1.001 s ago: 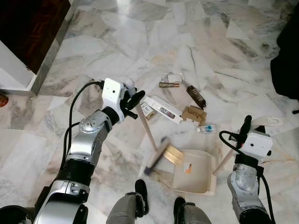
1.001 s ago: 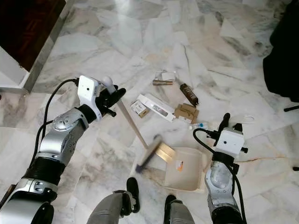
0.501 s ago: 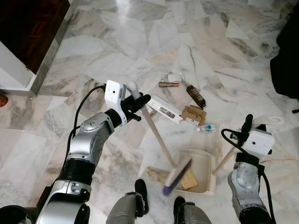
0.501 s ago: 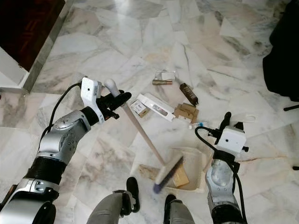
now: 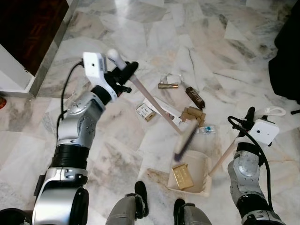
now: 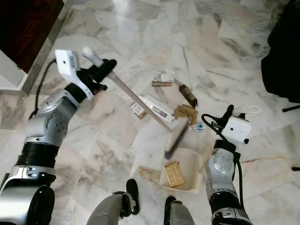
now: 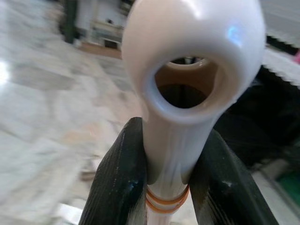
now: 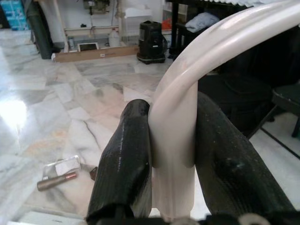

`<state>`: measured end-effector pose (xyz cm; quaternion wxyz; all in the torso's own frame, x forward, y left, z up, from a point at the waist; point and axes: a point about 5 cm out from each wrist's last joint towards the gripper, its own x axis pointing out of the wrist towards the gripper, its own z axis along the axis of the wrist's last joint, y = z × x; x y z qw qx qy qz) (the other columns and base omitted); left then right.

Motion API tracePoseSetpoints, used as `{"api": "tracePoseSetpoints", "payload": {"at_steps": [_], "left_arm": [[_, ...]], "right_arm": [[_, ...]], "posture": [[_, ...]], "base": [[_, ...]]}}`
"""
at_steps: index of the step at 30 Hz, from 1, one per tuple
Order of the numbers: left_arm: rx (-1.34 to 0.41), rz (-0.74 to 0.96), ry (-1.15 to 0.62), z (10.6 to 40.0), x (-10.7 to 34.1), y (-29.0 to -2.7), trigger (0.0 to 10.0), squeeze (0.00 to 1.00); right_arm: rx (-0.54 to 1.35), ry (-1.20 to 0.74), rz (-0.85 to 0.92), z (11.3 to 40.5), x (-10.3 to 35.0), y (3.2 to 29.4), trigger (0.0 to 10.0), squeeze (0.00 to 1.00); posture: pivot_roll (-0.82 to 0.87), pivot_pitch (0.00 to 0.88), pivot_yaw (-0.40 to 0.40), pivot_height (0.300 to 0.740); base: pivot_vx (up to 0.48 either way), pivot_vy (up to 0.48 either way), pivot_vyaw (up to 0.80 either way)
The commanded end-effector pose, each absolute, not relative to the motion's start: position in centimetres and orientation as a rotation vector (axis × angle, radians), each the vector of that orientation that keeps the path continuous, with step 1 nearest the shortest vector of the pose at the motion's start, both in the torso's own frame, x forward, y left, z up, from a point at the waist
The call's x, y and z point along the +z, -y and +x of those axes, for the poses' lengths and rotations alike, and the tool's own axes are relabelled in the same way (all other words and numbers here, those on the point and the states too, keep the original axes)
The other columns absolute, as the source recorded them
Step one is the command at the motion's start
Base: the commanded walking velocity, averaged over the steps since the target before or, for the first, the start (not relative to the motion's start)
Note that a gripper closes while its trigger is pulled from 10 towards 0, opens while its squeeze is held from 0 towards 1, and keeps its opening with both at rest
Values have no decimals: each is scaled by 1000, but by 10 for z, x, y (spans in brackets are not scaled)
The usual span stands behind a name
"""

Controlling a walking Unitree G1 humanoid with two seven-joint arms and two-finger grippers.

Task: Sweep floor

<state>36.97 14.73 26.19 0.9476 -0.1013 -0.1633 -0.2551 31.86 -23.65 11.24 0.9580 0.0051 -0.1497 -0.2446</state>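
Reading outward from the robot's feet, you find the dustpan (image 5: 190, 173) on the marble floor (image 5: 220, 61) with one gold box (image 5: 182, 176) already inside, its mouth facing left; its handle (image 8: 176, 140) is clamped between the right gripper (image 5: 251, 123) fingers; just beyond the pan the broom head (image 5: 186, 139) hangs tilted and blurred, near the pan's side of the litter pile (image 5: 178, 101); the broom stick (image 5: 152, 101) slants up and left to the left gripper (image 5: 123, 75), fingers closed on its top; the litter lies beyond the head, so your next stroke probably must reach over it and pull toward the pan
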Motion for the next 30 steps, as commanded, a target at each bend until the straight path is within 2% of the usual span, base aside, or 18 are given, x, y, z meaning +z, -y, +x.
{"api": "tracePoseSetpoints", "payload": {"at_steps": [1,8,17,22,30], "left_arm": [[-475,-199,401,368,274,-156,10000,0],[-341,-184,462,370,278,-168,10000,0],[-250,-130,500,373,281,-176,10000,0],[-161,-27,533,374,287,-186,10000,0],[-167,154,438,376,260,-180,10000,0]], "right_arm": [[-496,264,71,317,103,232,10000,0],[-503,296,168,319,111,239,10000,0],[-549,354,300,319,124,251,10000,0],[-556,365,416,320,124,250,10000,0],[-592,367,594,318,120,254,10000,0]], "posture": [[224,189,57,740],[200,136,35,740],[185,94,25,740],[179,74,29,740],[171,67,42,740]], "base": [[0,0,0],[0,0,0],[0,0,0],[0,0,0],[0,0,0]]}}
